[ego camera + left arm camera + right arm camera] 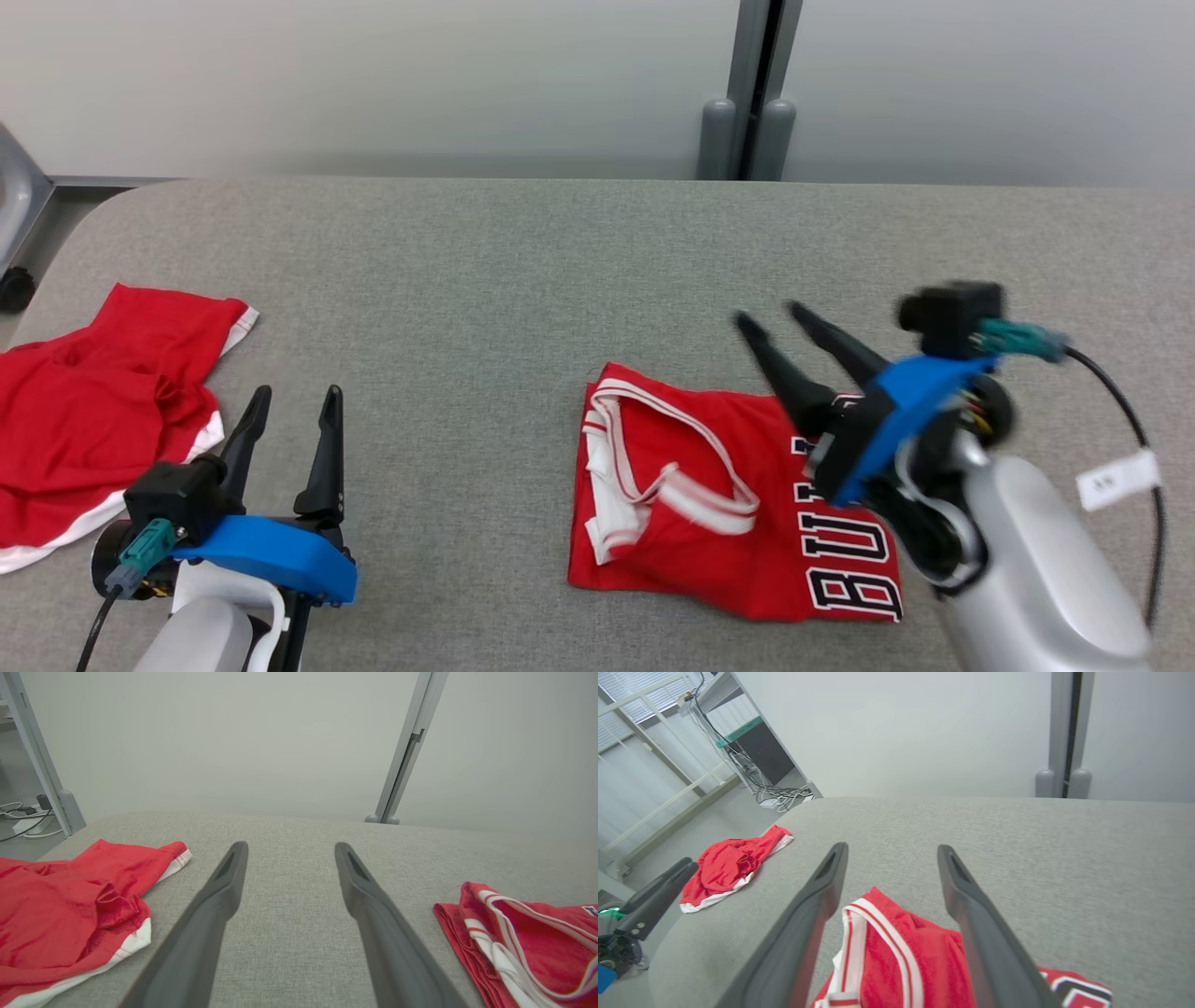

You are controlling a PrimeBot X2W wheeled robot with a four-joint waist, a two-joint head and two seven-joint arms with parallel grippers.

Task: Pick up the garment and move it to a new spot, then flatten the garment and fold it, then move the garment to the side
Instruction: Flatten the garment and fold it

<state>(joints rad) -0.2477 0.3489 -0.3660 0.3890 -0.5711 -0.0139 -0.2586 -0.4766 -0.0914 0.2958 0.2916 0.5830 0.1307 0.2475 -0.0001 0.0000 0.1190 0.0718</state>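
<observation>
On table (513,280), jersey (695,551) (lettering tops leftward)

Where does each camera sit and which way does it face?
Head view: head, looking forward-down at grey fabric tabletop; open left gripper, open right gripper show.
Left wrist view: left wrist, along its fingers across the tabletop.
Right wrist view: right wrist, along its fingers over the folded red lettered jersey.
Shared: all show that jersey and the crumpled red white-trimmed garment.
</observation>
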